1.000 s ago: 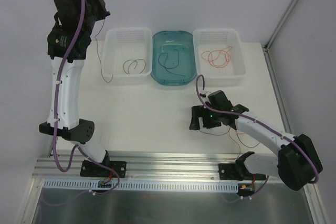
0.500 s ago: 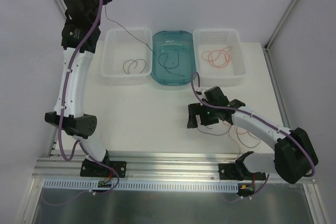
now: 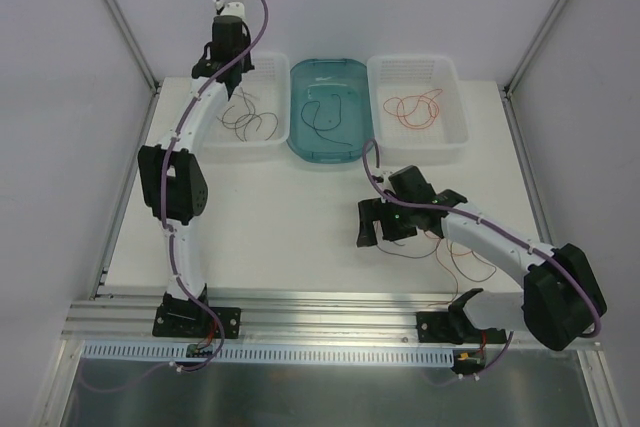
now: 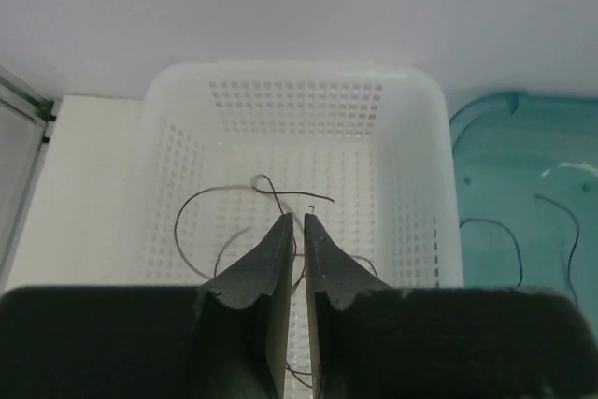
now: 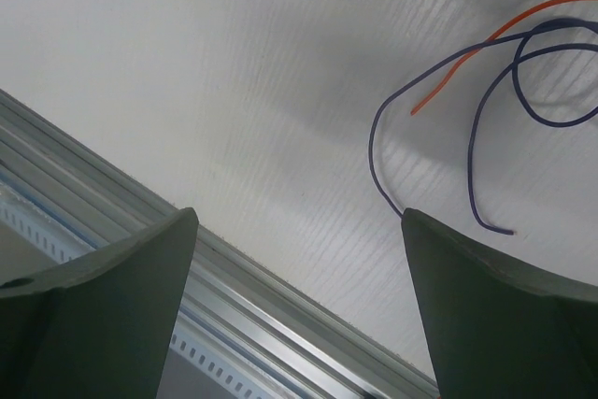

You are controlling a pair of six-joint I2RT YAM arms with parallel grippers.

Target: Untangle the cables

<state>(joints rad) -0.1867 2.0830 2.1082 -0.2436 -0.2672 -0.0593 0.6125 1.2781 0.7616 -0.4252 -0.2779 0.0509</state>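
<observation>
My left gripper hangs over the white left basket, its jaws only a thin slit apart. A dark brown cable curls on the basket floor under the tips, and one strand runs along the slit without being pinched. From above, the brown cables lie beneath my left wrist. Low over the table, my right gripper stands wide open and empty. Blue-purple cable and orange cable lie loose just right of it, also seen as a tangle.
A teal bin in the middle holds dark cables. The white right basket holds red-orange cables. A metal rail runs along the near table edge, close under the right gripper.
The left arm came down from high up to above the left basket. The brown cable it held stretched toward the teal bin now lies in the basket, and the jaws parted slightly. The right gripper barely moved.
</observation>
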